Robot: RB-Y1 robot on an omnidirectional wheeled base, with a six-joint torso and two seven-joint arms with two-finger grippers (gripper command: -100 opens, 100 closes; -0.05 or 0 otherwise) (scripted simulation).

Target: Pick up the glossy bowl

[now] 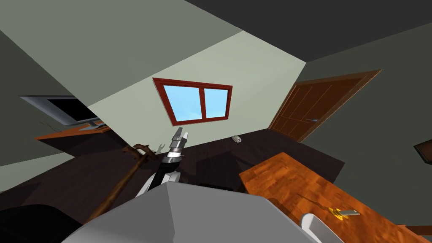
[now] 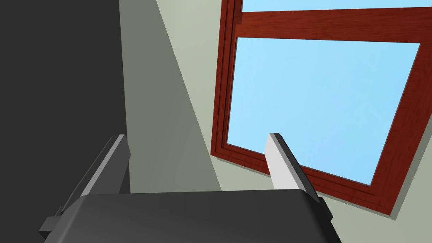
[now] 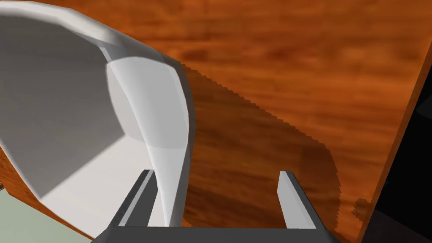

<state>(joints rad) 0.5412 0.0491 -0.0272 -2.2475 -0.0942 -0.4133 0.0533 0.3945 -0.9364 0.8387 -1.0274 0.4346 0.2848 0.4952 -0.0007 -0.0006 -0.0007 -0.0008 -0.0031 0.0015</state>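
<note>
Warm wood-grain orange counter (image 3: 295, 63), smooth faceted white bowl (image 3: 143, 105), right fingers (image 3: 295, 202) spread astride its thin wall, left fingers (image 2: 280, 164) parted, empty.

L end effector (image 1: 179, 134) raised twd window (image 1: 197, 101); white bowl (image 1: 311, 223) on wood table (image 1: 287, 181), R side.

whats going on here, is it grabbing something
The right gripper is down at a white bowl that sits on a wooden table. Its fingers are open and seem to straddle the bowl's wall, one inside and one outside, so the bowl is not yet gripped or lifted. The left gripper is open too, held up in front of the robot with nothing in it.
</note>
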